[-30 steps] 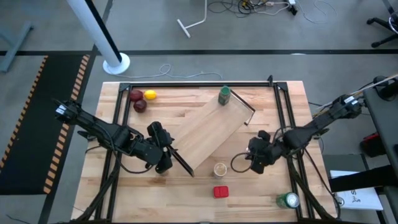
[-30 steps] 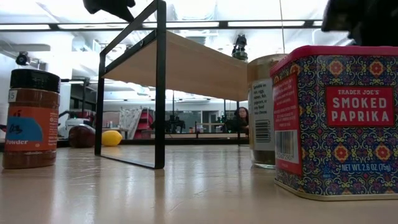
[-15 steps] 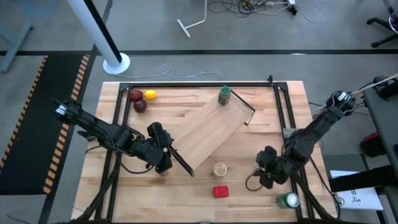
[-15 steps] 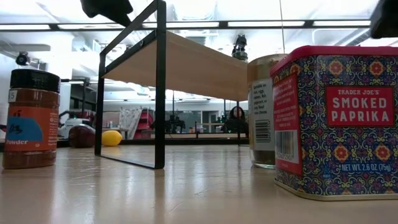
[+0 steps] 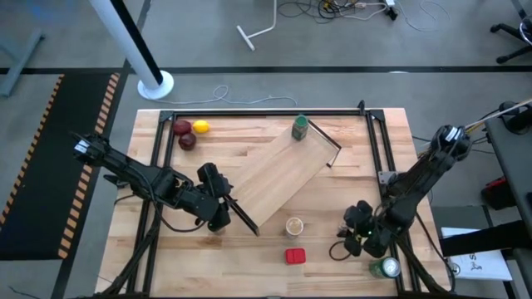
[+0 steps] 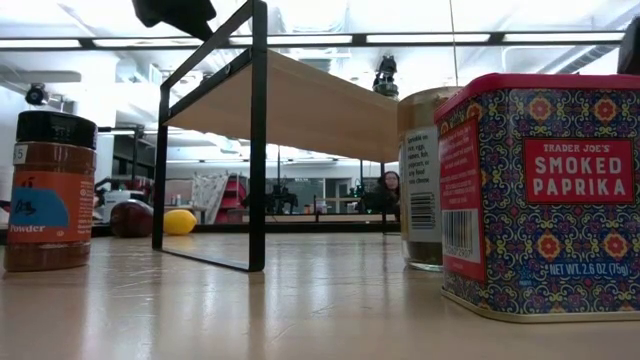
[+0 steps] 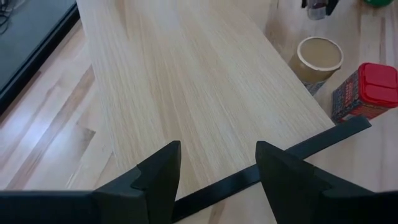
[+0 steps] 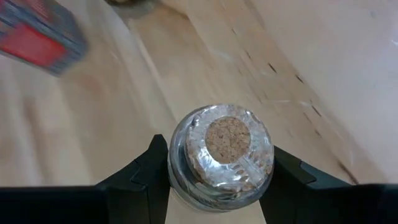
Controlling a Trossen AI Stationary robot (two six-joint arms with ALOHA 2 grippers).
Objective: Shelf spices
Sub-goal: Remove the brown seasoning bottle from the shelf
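The shelf (image 5: 281,173) stands slantwise at mid-table on its black end rails. The green-lidded jar (image 5: 299,127) stands at its far end. The tan jar (image 5: 293,226) and the red tin (image 5: 295,256) stand near the front, and the black-lidded jar (image 6: 45,190) shows in the low view. My left gripper (image 5: 226,218) is open over the shelf's near rail (image 7: 249,177), one finger on either side. My right gripper (image 5: 353,238) is shut on the tiny grey-lidded jar (image 8: 221,140), near the front right. No white-lidded jar shows. My right gripper pinches the tiny jar between its two fingers, one on each side of the body (image 8: 177,168) just below the lid. The fingers come from above and point down. The jar stands upright, its cork-centred top up. I cannot tell whether its bottom is clear of the table.
A green drink can (image 5: 385,267) stands close to my right gripper at the front right corner. Red and yellow fruits (image 5: 189,133) lie at the far left. A black frame (image 5: 266,113) runs round the tabletop. Bare wood lies between the tin and the can.
My right gripper has gone toward the table's near edge and a little to the right, closer to the green can. The shelf, the other jars and my left gripper have kept still.
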